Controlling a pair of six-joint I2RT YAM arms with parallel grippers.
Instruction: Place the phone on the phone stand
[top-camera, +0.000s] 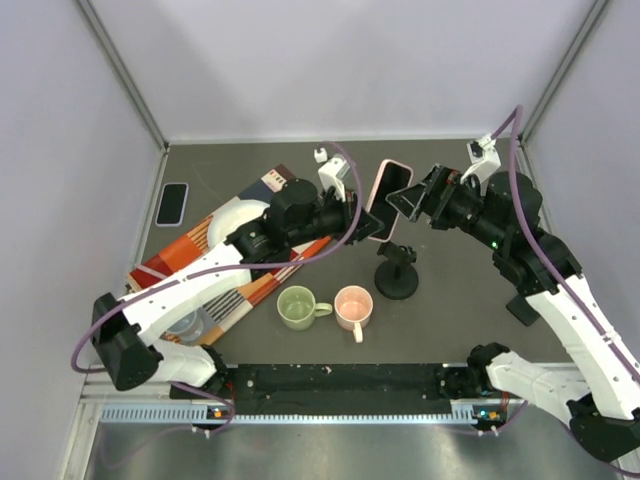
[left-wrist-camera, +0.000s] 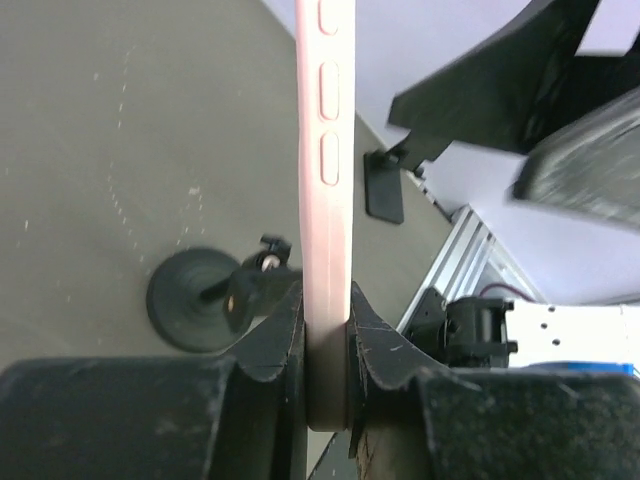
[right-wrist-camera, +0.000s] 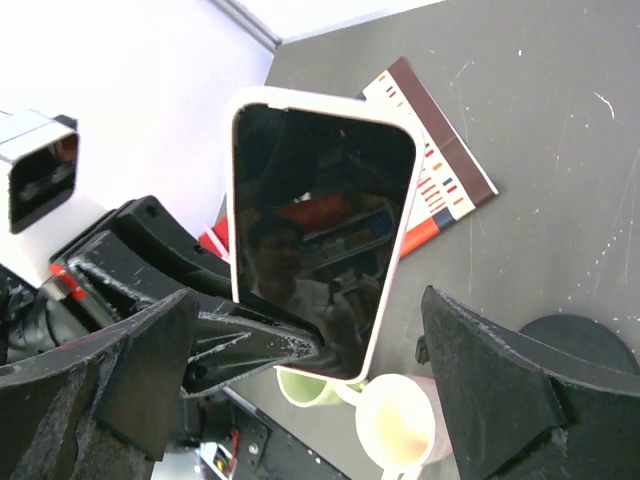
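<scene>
The phone (top-camera: 388, 195), in a pale pink case with a dark screen, is held up in the air above the table. My left gripper (top-camera: 365, 225) is shut on its lower end. In the left wrist view the phone's edge (left-wrist-camera: 325, 150) rises straight out from between the pads of the left gripper (left-wrist-camera: 327, 330). My right gripper (top-camera: 412, 195) is open just to the right of the phone. In the right wrist view the screen (right-wrist-camera: 315, 220) sits between the wide-spread fingers (right-wrist-camera: 480, 370), touching neither. The black phone stand (top-camera: 397, 270) is on the table below the phone, with its round base also visible (left-wrist-camera: 190, 300).
A green cup (top-camera: 297, 307) and a pink cup (top-camera: 353, 306) stand to the left of the stand. A striped placemat (top-camera: 190, 255) with a white plate (top-camera: 232, 222) on it lies to the left. A second, dark phone (top-camera: 172, 203) lies by the left wall.
</scene>
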